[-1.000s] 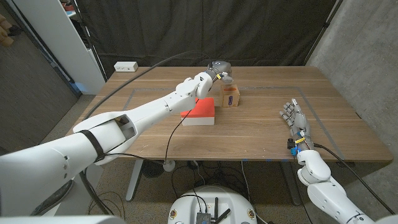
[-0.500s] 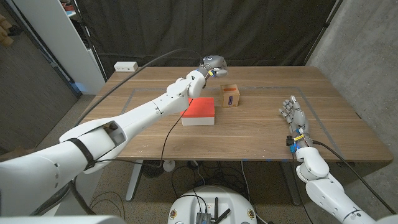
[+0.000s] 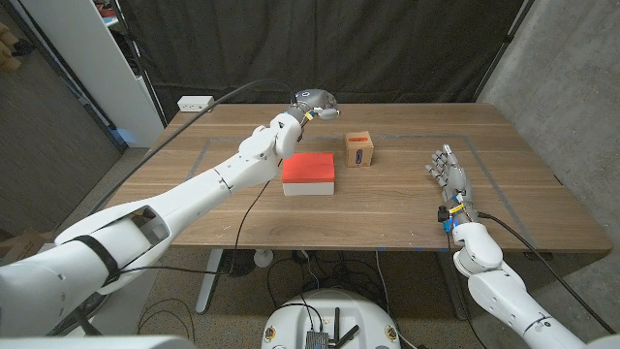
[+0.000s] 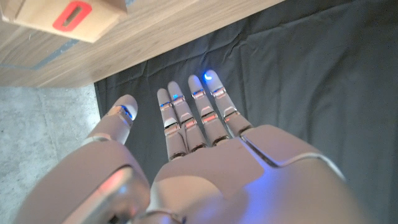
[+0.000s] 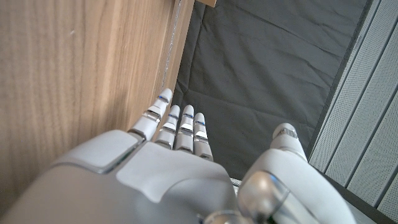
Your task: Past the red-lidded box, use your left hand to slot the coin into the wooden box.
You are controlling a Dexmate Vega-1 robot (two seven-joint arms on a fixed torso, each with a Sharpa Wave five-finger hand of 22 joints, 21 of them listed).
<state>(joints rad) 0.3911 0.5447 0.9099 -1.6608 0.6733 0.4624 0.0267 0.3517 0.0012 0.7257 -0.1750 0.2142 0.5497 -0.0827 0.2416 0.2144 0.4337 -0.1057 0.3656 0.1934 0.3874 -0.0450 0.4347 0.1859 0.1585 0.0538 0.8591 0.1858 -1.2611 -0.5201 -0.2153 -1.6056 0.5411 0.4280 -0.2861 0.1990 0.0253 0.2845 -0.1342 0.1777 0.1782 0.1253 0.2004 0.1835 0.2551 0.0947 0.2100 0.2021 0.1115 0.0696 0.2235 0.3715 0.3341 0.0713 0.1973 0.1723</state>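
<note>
The wooden box [image 3: 359, 149] stands on the tabletop [image 3: 387, 204] just past and to the right of the red-lidded box [image 3: 308, 173], apart from it; I cannot see the coin. My left robot hand [image 3: 317, 102] hangs above the far edge, left of the wooden box, its fingers [image 4: 199, 112] straight and a little spread, holding nothing. My right robot hand [image 3: 449, 176] stands near the right side, fingers level toward the far edge, apart and empty
</note>
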